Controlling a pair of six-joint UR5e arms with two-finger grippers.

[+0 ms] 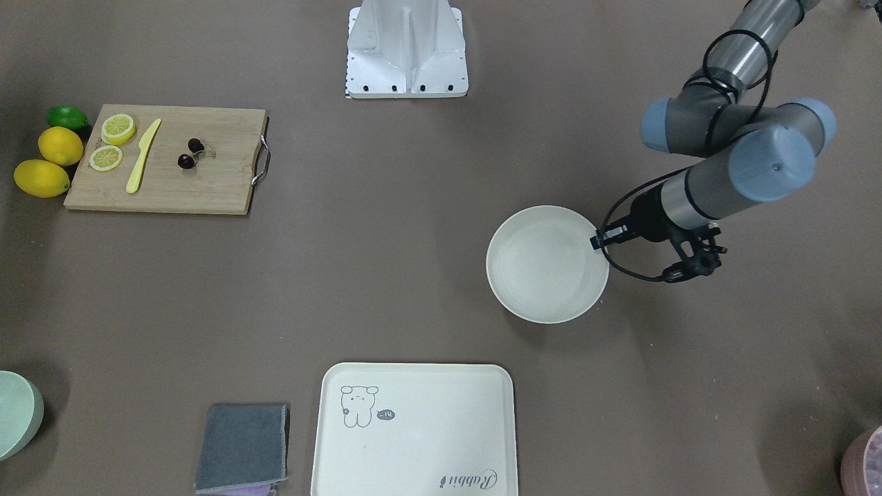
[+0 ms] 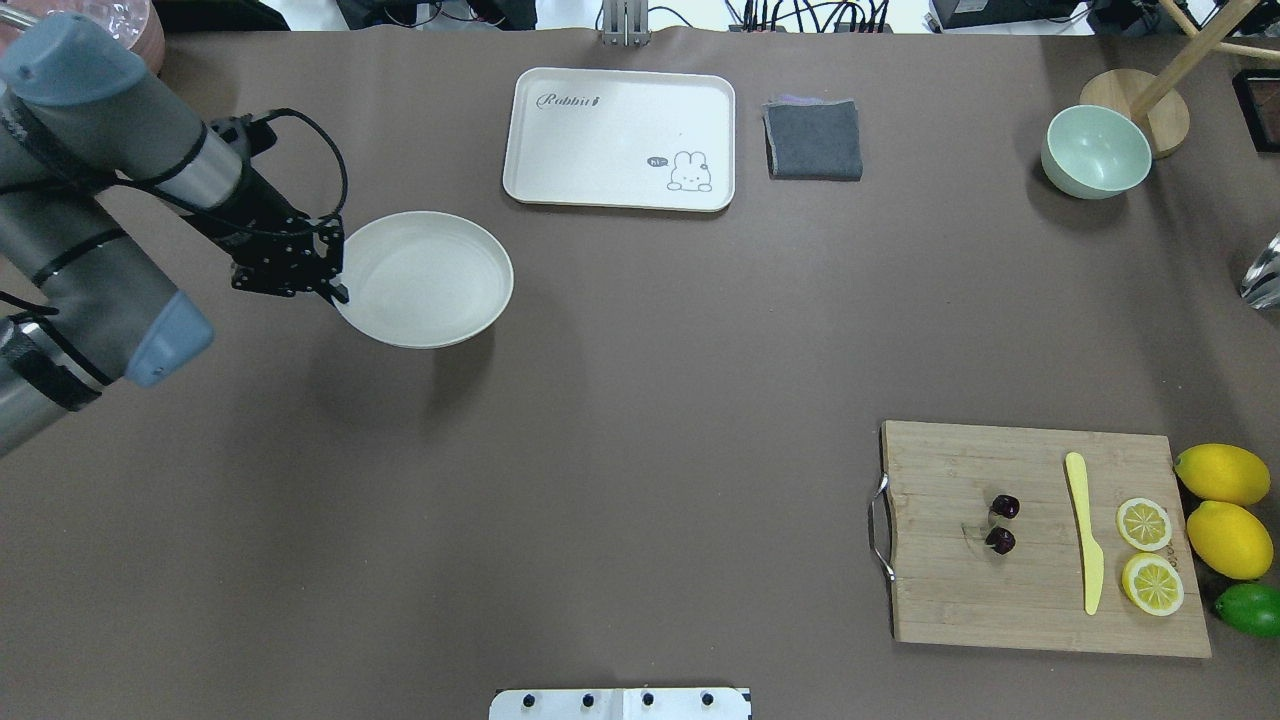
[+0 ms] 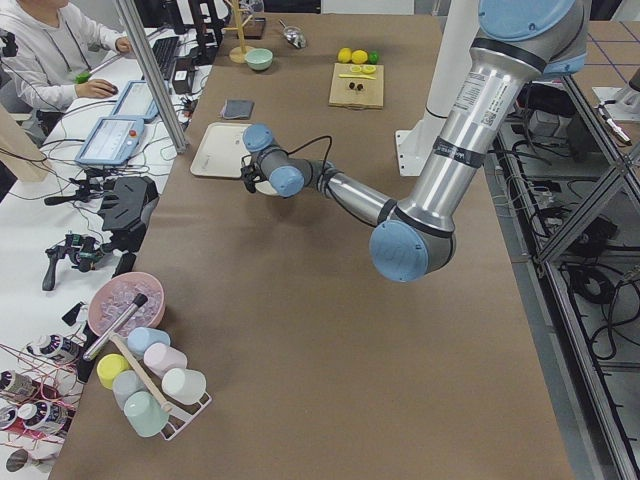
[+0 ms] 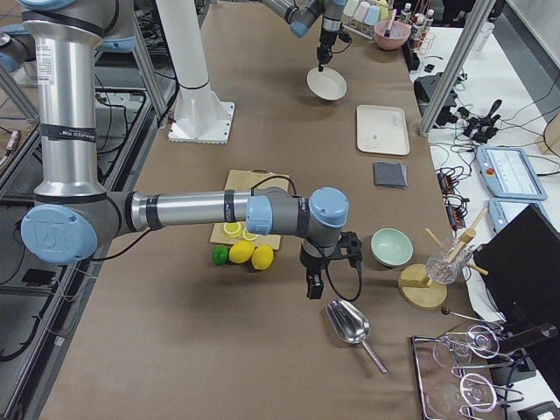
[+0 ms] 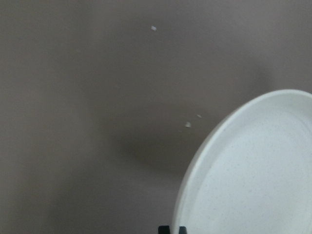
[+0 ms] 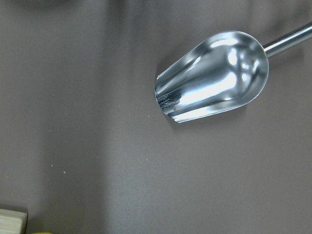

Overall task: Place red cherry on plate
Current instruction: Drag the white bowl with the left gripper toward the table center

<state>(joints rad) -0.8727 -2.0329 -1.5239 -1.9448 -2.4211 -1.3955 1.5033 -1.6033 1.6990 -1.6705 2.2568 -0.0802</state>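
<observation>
The red cherry (image 2: 1002, 523), two dark maroon balls on one stem, lies on a wooden cutting board (image 2: 1040, 600); in the front-facing view the red cherry (image 1: 191, 153) sits near that board's handle. The cream plate (image 2: 425, 280) is far away on the table's other half. My left gripper (image 2: 338, 292) is shut on its rim. The plate (image 5: 258, 175) casts a separate shadow on the table, so it looks raised. My right gripper (image 4: 313, 284) shows only in the exterior right view, over bare table by a metal scoop (image 6: 214, 75); whether it is open or shut I cannot tell.
On the board lie two lemon slices (image 2: 1148, 553) and a yellow knife (image 2: 1086, 530); two lemons (image 2: 1225, 505) and a lime (image 2: 1250, 608) sit beside it. A cream tray (image 2: 600, 150), grey cloth (image 2: 813, 140) and mint bowl (image 2: 1096, 150) line the far edge.
</observation>
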